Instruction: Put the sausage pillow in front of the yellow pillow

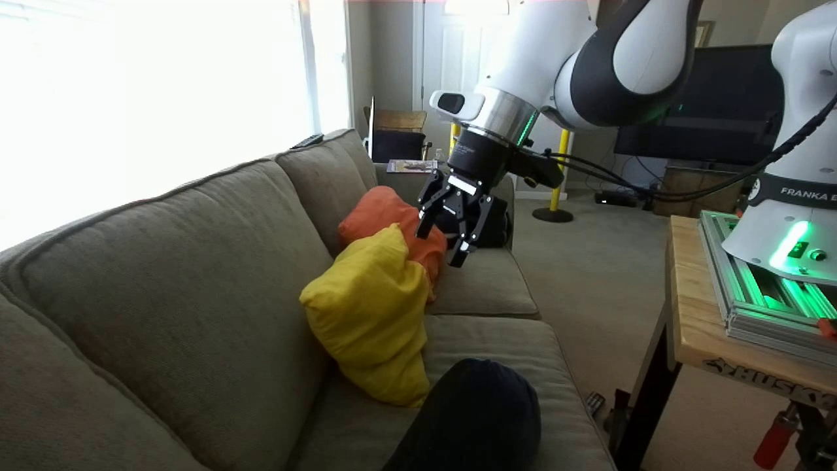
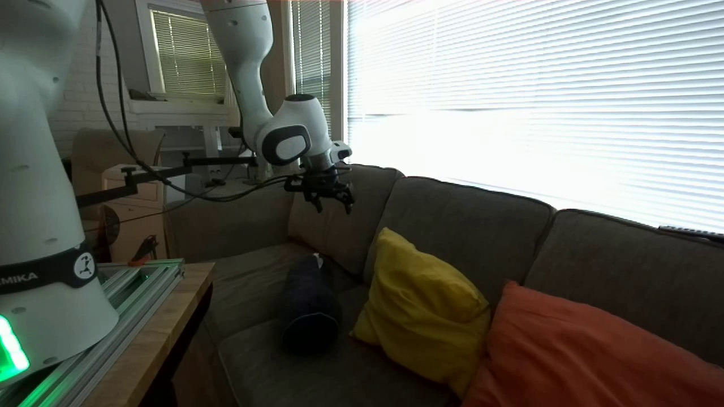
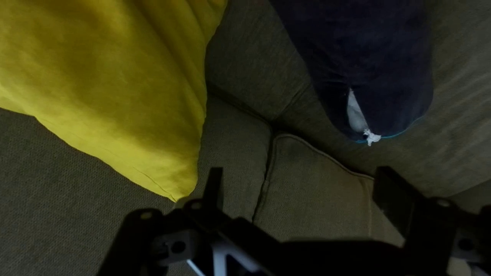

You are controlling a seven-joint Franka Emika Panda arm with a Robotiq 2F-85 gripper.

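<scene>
Fingers (image 3: 395, 199) are hanging wide apart above the sofa (image 1: 497, 340), near its backrest (image 1: 183, 281), and are gripping nothing. Lower down, the yellow pillow (image 3: 111, 92) is leaning against the backrest. The dark sausage pillow (image 2: 310, 308) is lying on the sofa just beside it, on the armrest (image 2: 232, 226) side, with a gap showing between them in the wrist view. A white patch (image 3: 356, 115), looking like an open seam, is marking its armrest end.

The step in hand is presumably reaching for the sausage pillow. Good handling is probably calling for fingers turned across the round body, a descent clear of the yellow pillow, and a pinch on cloth away from the white patch, as the full width is perhaps exceeding their span. Setting down is likely requiring room between yellow pillow and the sofa's front edge (image 1: 569, 386).
</scene>
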